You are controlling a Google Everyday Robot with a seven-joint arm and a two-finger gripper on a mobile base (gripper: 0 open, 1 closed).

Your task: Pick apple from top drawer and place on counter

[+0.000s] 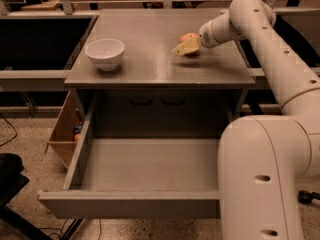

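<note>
Sitting on the counter (150,59) right by the gripper (184,48), well away from the open top drawer (130,205), the apple (188,36) looks small and round, and the gripper does not hold it, so a bump could roll it off the edge.

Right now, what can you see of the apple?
The apple is small, round and reddish-orange. Only its top shows, behind the claw, which covers the rest. It is right of the counter's centre, far from the white bowl. It rests on the surface.
</note>
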